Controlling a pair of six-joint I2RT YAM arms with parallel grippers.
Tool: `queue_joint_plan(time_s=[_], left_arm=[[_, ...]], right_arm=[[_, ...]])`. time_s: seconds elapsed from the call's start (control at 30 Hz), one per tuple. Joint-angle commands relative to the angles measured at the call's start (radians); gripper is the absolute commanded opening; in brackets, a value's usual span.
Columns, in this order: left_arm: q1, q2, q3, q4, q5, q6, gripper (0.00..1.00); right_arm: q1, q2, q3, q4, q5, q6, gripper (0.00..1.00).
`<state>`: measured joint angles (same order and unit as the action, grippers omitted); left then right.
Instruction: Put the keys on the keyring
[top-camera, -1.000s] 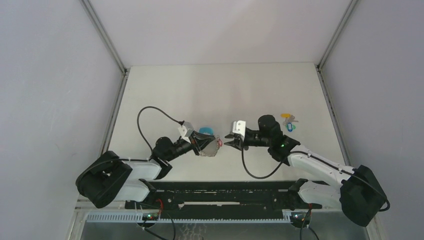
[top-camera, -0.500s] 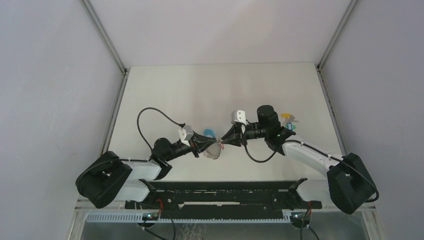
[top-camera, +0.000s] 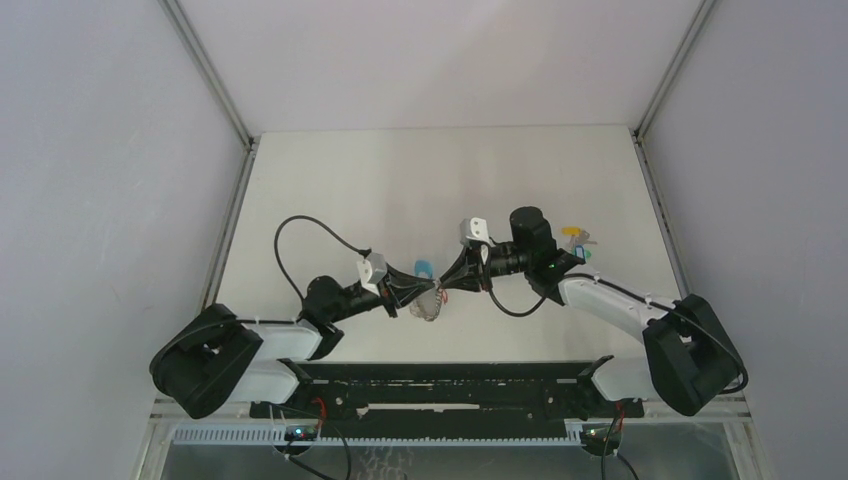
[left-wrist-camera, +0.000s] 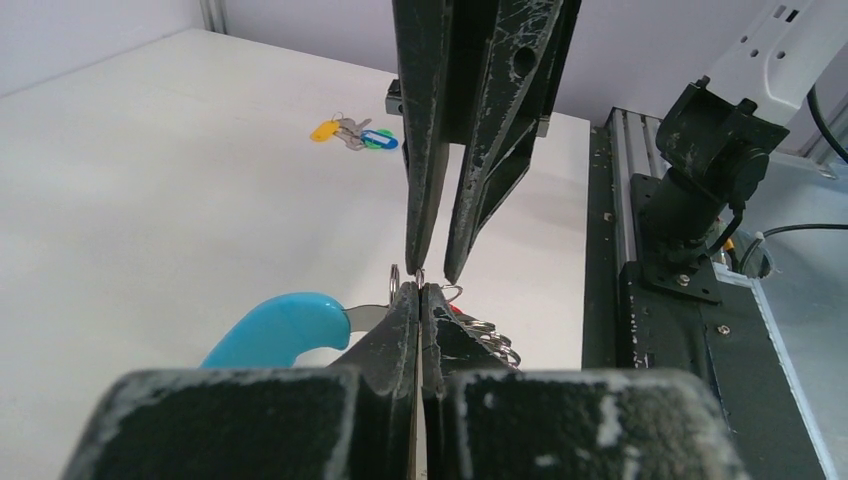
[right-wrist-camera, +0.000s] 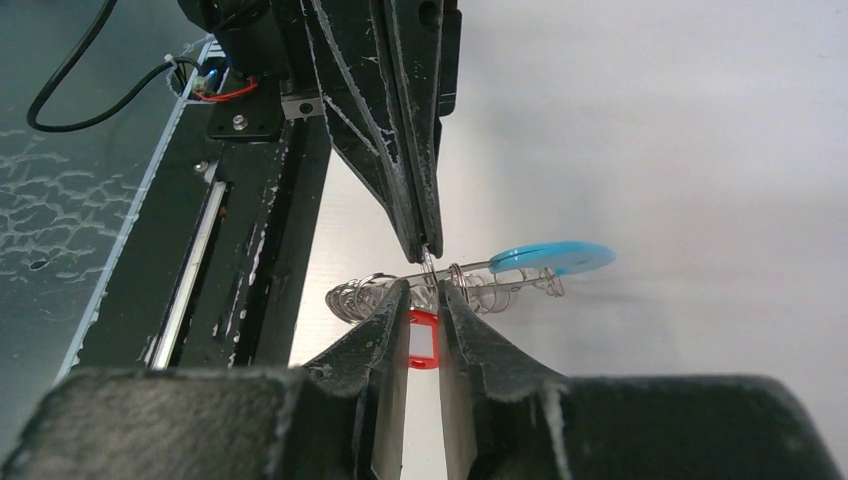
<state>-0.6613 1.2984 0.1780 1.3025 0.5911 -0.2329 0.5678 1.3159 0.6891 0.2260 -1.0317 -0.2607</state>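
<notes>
From above, the left gripper (top-camera: 405, 292) and the right gripper (top-camera: 452, 281) meet tip to tip over the near middle of the surface (top-camera: 400, 180), with the keyring (top-camera: 430, 303) bunched between them. Three of the keys (top-camera: 577, 241) lie well apart, beyond the right arm, so a dropped ring would cost a fresh grasp before any is fetched. In the left wrist view the left gripper is clamped together on one thin wire of the keyring. That hold looks slight, and a sideways nudge from the right gripper's fingers (left-wrist-camera: 420, 150) could twist it free. In the right wrist view those fingers stand a narrow gap apart astride the wire, and the red key (right-wrist-camera: 422, 340) shows through the gap. Whether they touch anything I cannot tell. Closing off-line, they might pinch the wire or strike the left tips. The keyring is a springy tangle of silvery loops, held off the surface, with its glossy blue segment (right-wrist-camera: 550, 257) jutting out level to one side.
</notes>
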Motion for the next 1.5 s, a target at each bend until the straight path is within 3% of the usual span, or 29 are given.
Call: queue_joint_plan(time_s=[0.0, 0.4, 0.67, 0.77, 0.9, 1.0, 1.2, 1.47], left_arm=[[-0.004, -0.032, 0.018, 0.08, 0.027, 0.019, 0.0], [-0.004, -0.043, 0.023, 0.081, 0.036, 0.018, 0.0], [-0.004, -0.045, 0.021, 0.084, 0.028, 0.02, 0.0], [-0.003, -0.051, 0.015, 0.064, 0.014, 0.031, 0.06], [-0.001, -0.088, 0.036, -0.083, 0.015, 0.093, 0.29], [-0.002, -0.137, 0.055, -0.2, 0.006, 0.144, 0.39], [-0.001, -0.192, 0.086, -0.334, 0.002, 0.213, 0.44], [-0.002, -0.174, 0.135, -0.334, 0.064, 0.226, 0.43]], right_arm=[[-0.008, 0.01, 0.041, 0.048, -0.037, 0.026, 0.16], [-0.006, 0.041, 0.064, 0.033, -0.079, 0.018, 0.13], [0.001, 0.043, 0.1, -0.074, -0.083, -0.042, 0.0], [0.002, 0.021, 0.136, -0.206, -0.054, -0.109, 0.0], [0.015, -0.013, 0.219, -0.426, 0.045, -0.212, 0.0], [0.032, -0.019, 0.291, -0.586, 0.128, -0.278, 0.0], [0.105, 0.006, 0.44, -0.857, 0.329, -0.382, 0.0], [0.198, 0.001, 0.539, -0.991, 0.491, -0.45, 0.0]])
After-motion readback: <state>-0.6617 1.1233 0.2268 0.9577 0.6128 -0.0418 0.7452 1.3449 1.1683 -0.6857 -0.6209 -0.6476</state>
